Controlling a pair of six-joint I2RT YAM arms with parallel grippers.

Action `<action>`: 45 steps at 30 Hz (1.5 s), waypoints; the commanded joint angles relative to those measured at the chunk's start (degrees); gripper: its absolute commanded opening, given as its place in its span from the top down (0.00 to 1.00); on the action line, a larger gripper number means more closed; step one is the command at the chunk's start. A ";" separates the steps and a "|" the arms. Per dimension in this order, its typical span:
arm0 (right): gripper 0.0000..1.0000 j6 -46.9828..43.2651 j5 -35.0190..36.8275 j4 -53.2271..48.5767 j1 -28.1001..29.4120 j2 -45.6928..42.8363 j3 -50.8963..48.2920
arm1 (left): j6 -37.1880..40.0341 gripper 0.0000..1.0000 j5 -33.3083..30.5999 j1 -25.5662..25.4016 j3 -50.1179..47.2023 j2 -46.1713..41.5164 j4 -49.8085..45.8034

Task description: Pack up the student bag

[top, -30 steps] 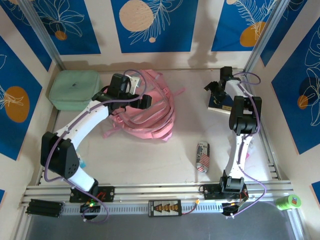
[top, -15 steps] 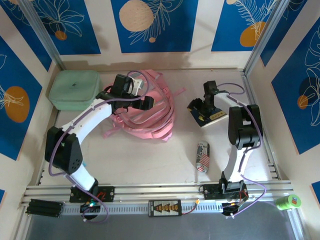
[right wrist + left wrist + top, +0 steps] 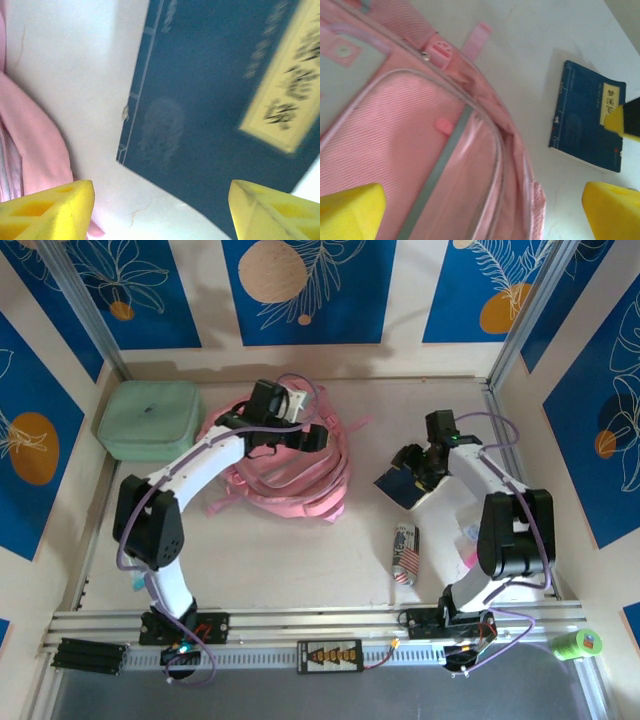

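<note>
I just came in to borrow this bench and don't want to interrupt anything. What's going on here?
Two robot arms are packing a pink student bag, which lies slumped toward the back of the table. The left gripper hovers over the bag's front, jaws wide open and holding nothing. The right gripper is just above a blue book beside the bag, jaws spread; it isn't gripping the book. A can and a mint green case lie apart from both grippers.
</note>
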 commanded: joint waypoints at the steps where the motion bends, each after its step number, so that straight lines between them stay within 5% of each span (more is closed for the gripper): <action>1: 0.30 3.01 2.57 -1.51 -3.38 -0.23 -3.02 | -1.33 0.00 1.29 -3.50 3.78 3.31 -0.29; 13: 0.40 0.05 3.51 -1.88 -7.08 4.37 -4.28 | -3.31 0.04 1.09 -11.01 12.41 13.92 -0.55; 28: 0.70 -10.31 0.40 -2.93 -7.62 12.90 1.71 | -1.49 0.18 1.49 -13.98 20.98 22.91 -4.77; 45: 0.75 -24.60 0.53 -3.95 -5.52 14.65 4.86 | -0.64 0.30 -0.27 -15.69 31.98 33.67 -10.29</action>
